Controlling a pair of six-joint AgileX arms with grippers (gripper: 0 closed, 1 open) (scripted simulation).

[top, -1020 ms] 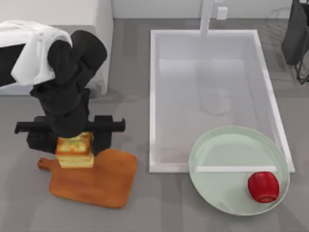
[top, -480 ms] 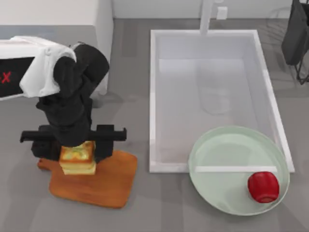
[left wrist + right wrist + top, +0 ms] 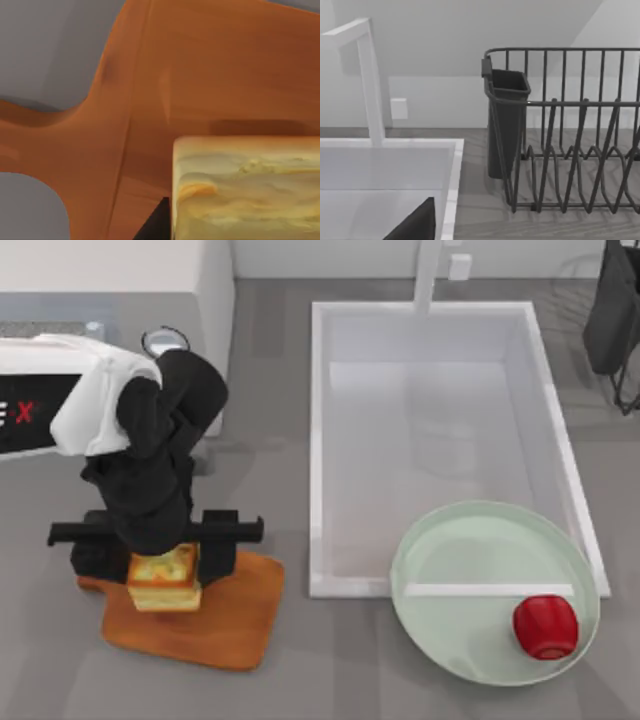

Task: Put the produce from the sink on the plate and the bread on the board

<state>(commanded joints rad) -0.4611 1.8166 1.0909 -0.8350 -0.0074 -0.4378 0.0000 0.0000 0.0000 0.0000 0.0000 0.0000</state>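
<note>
One stack of bread sits at the lower left of the top view, over the board, clamped in the left gripper jaws. The produce lies on the plate, lower right, overlapping the sink. The right arm stays out of the top view; whether its jaws are open cannot be told.

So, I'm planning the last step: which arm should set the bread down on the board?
Left. Its pincer holds the bread over the board; the right arm is parked by the dish rack.
</note>
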